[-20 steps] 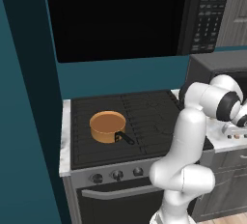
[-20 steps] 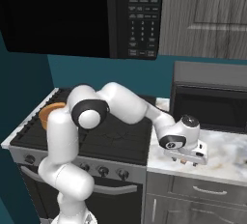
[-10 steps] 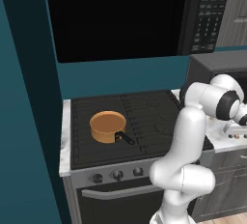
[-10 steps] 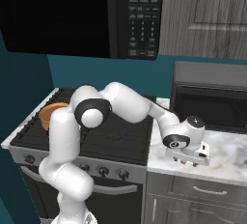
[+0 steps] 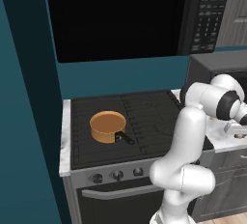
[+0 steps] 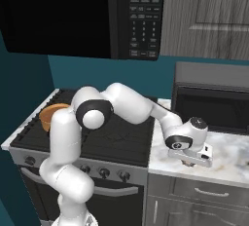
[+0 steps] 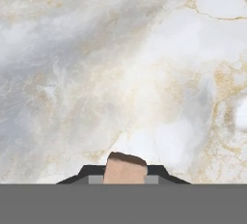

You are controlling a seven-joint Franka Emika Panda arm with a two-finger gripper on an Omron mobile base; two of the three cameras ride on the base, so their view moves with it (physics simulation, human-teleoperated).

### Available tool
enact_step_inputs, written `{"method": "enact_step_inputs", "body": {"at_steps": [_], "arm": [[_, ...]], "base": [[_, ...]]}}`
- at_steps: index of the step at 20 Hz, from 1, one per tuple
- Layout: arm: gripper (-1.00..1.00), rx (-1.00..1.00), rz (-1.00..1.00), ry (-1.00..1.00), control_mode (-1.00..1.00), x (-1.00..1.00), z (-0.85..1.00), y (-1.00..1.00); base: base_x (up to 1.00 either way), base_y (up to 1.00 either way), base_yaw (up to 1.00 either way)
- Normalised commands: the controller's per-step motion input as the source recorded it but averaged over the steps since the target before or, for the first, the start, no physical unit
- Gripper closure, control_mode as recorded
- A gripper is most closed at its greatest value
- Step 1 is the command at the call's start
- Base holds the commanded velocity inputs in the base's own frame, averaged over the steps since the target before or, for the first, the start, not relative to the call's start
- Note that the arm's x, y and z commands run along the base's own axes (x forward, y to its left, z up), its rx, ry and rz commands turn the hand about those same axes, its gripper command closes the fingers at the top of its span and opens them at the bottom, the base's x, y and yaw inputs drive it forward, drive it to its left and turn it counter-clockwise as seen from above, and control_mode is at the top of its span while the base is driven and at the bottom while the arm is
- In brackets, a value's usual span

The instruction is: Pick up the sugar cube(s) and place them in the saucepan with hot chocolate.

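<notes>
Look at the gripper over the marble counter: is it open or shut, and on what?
Shut. In the hand view the gripper has its dark fingertips pressed against a small tan sugar cube, just above the marble counter.

A home kitchen, plainly. A black stove (image 5: 135,121) with grated burners and a row of knobs (image 5: 117,174) sits under a black over-range microwave (image 6: 87,15) with a keypad. Beside it runs a marble tabletop (image 6: 228,157) above grey drawers (image 6: 204,193), with a second dark microwave (image 6: 214,101) standing on it. Teal walls (image 5: 24,97) and grey wood-grain cabinets (image 6: 214,15) close it in.
</notes>
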Motion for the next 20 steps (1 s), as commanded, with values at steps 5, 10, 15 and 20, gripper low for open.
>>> {"method": "enact_step_inputs", "body": {"at_steps": [5,10,15,20], "arm": [[1.00,0.00,0.00,0.00,-1.00,0.00,0.00,0.00],[1.00,0.00,0.00,0.00,-1.00,0.00,0.00,0.00],[1.00,0.00,0.00,-0.08,-1.00,-0.31,0.25,0.06],[1.00,0.00,0.00,-0.20,-1.00,-0.52,0.64,0.33]], "base": [[0.00,0.00,0.00],[0.00,0.00,0.00],[0.00,0.00,0.00],[0.00,0.00,0.00]]}}
